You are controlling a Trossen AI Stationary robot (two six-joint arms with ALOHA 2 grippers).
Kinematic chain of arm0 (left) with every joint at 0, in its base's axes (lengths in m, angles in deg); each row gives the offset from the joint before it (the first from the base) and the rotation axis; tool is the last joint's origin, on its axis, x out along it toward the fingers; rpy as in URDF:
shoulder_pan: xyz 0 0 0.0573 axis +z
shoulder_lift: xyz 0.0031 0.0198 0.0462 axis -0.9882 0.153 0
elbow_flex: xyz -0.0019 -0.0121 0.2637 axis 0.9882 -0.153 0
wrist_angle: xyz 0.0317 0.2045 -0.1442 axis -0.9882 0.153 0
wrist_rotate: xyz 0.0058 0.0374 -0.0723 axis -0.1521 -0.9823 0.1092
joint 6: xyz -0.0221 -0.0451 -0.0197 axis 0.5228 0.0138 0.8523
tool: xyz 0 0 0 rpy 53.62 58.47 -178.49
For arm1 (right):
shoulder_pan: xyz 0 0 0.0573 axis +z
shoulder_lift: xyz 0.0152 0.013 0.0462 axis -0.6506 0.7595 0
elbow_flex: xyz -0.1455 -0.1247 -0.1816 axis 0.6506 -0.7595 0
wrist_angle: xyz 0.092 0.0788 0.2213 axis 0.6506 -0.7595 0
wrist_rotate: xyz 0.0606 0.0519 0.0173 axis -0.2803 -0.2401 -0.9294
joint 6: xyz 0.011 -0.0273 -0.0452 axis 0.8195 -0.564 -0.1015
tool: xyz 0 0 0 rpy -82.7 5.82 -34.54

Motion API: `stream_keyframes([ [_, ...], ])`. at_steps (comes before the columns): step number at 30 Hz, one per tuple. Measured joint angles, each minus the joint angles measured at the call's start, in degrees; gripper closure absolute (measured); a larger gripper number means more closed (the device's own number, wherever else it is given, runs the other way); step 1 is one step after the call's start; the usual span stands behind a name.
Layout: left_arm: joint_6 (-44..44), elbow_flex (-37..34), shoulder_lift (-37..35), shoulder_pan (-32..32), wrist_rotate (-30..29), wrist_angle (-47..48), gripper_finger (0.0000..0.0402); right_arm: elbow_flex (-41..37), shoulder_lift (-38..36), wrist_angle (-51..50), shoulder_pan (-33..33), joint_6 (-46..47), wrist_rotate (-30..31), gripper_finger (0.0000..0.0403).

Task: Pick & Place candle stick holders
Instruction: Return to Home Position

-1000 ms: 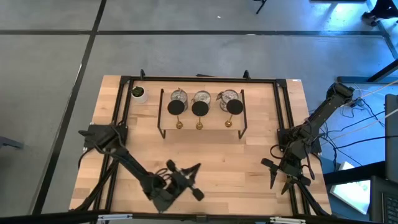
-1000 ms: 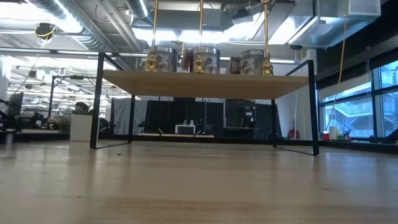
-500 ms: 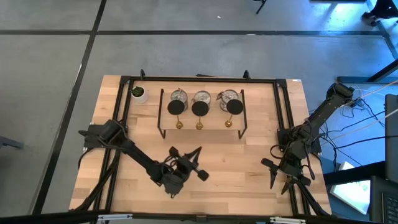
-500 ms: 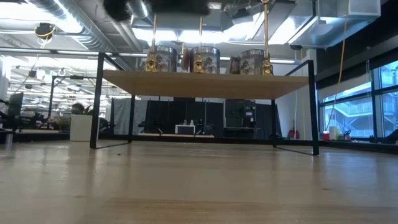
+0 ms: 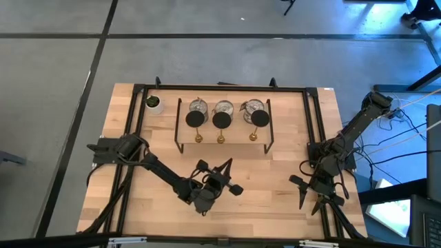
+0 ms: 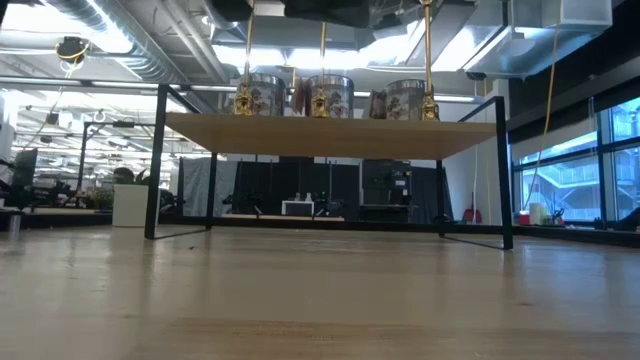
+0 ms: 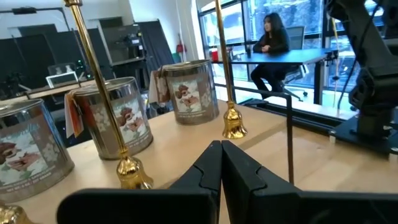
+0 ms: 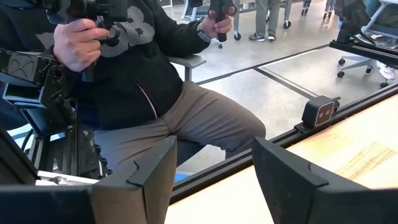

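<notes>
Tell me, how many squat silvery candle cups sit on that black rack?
3, in a row on the black wire rack: the left silvery round cup, the middle silvery round cup and the right silvery round cup. None looks hidden.

The rack (image 5: 179,127) shelf is crowded: three silvery cups (image 5: 223,108) behind three gold sticks (image 5: 221,121), with narrow gaps between them. Under the shelf, between the rack's legs, the desk (image 5: 275,172) lies open. In front of the rack only the left gripper (image 5: 224,168), jaws together, stands in the way.
</notes>
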Motion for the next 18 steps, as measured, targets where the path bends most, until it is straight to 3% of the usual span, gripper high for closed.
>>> stream_keyframes([
  [11,-2.13,-0.22,-0.44,-1.78,0.13,-0.33,0.0400,0.00,0.00,-0.07,-0.01,0.37,-0.02,0.0192],
  [18,-7.36,-0.22,-5.00,-8.25,10.25,-0.07,0.0400,0.00,0.00,-0.24,-0.01,0.66,-0.04,0.0192],
])
